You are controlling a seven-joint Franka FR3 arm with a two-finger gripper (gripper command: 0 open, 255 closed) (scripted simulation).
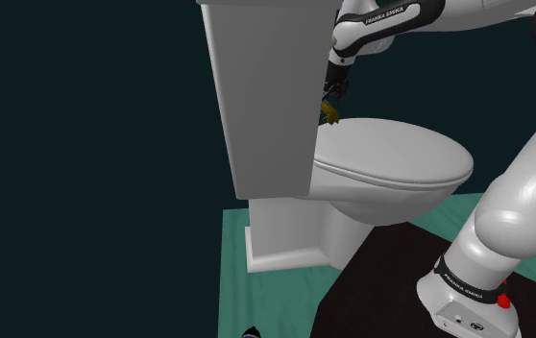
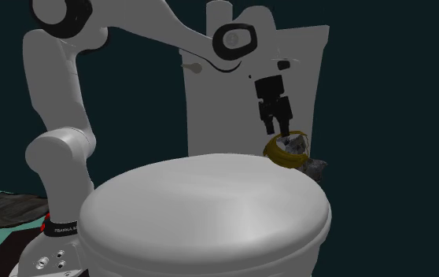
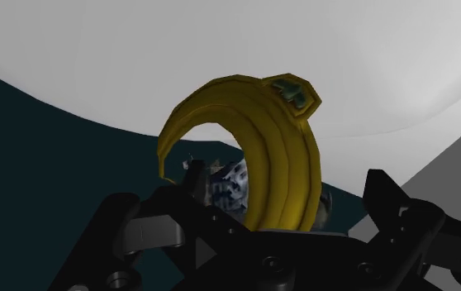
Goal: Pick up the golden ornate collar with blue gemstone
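Teal floor (image 1: 256, 288) runs under a white toilet (image 1: 295, 235), with a dark mat (image 1: 391, 278) spread in front of it and a plain dark backdrop all around. I see the toilet's tall cistern (image 1: 261, 86) standing upright at the back, and the lid (image 1: 391, 158) is down, smooth and pale.

The white Franka arm (image 1: 530, 187) rises from its base on the mat at the shoulder view's lower right and bends over the bowl. It carries the black gripper (image 2: 278, 126) down to the spot where the lid meets the cistern.

The golden collar (image 2: 286, 151) is there below the open fingertips, just in front of the cistern face and over the rear edge of the lid. I cannot tell whether its lowest part touches the lid.

From the wrist view the gripper's fingers (image 3: 179, 219) stand wide open on either side of the near part of the collar's band. The rest of the ribbed gold hoop arches away from the hand, with a blue-green stone (image 3: 295, 91) set at the far end. A mottled blue-and-white patch shows inside the hoop, close to one finger.

In the second exterior view a small grey lump (image 2: 315, 167) sits just beside the collar, and I cannot make out what it is.
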